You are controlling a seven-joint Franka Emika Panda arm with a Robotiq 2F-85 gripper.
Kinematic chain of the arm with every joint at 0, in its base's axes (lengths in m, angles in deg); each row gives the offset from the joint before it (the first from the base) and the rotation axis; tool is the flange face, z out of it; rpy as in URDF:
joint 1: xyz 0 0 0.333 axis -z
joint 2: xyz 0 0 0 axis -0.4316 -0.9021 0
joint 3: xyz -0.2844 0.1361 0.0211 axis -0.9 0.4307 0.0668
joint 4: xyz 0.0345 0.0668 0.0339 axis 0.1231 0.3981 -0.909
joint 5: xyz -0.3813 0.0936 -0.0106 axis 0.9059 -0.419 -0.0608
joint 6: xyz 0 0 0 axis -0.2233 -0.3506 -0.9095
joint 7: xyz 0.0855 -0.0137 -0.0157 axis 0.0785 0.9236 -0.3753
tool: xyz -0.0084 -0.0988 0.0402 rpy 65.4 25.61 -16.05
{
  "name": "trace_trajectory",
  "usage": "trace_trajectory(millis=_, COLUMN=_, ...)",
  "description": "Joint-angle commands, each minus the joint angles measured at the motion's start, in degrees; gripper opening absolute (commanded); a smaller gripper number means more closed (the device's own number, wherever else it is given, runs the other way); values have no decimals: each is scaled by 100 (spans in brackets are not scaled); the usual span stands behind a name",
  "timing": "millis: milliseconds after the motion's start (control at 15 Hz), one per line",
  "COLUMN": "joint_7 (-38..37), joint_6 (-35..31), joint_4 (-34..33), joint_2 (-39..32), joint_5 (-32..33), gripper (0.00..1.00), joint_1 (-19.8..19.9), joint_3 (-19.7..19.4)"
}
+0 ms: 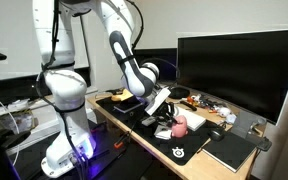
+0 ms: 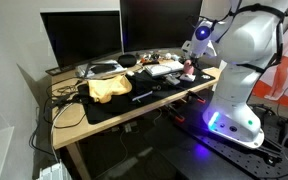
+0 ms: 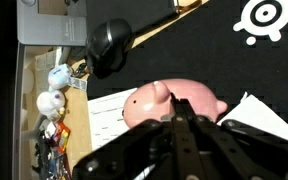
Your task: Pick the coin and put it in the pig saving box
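Note:
The pink pig saving box (image 3: 159,100) lies beside white paper on the black desk mat, and it shows in both exterior views (image 1: 180,123) (image 2: 190,68). My gripper (image 3: 176,117) hangs right above the pig's back, with its fingers pressed together. A thin grey sliver, the coin (image 3: 168,117), shows at the fingertips; most of it is hidden between the fingers. In both exterior views the gripper (image 1: 167,108) (image 2: 191,60) points down at the pig, just above it.
A black mouse (image 3: 109,45) lies beyond the pig. A large monitor (image 1: 234,65) stands at the back of the desk. A yellow cloth (image 2: 106,88), cables and small clutter lie along the desk. A dark notebook (image 1: 229,150) lies near the desk corner.

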State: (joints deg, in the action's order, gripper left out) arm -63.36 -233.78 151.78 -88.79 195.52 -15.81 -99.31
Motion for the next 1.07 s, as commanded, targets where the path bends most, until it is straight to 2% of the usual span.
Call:
trace_trajectory(millis=0, joint_7=-186, joint_6=84, joint_4=-160, joint_2=-220, joint_5=-65, gripper=0, joint_1=-35, joint_3=63)
trace_trajectory(millis=533, joint_7=-116, joint_6=77, joint_4=-154, joint_2=-196, joint_5=-220, gripper=0, joint_1=-60, joint_3=73)
trace_trajectory(millis=600, joint_7=-127, joint_6=67, joint_4=-152, joint_2=-185, joint_5=-202, gripper=23, joint_1=-58, joint_3=72)
trace_trajectory(millis=733, joint_7=-120, joint_6=57, joint_4=-147, joint_2=-172, joint_5=-176, gripper=33, joint_1=-52, joint_3=62)
trace_trajectory(millis=1000, joint_7=-141, joint_6=42, joint_4=-84, joint_2=-68, joint_5=-40, gripper=63, joint_1=-40, joint_3=39)
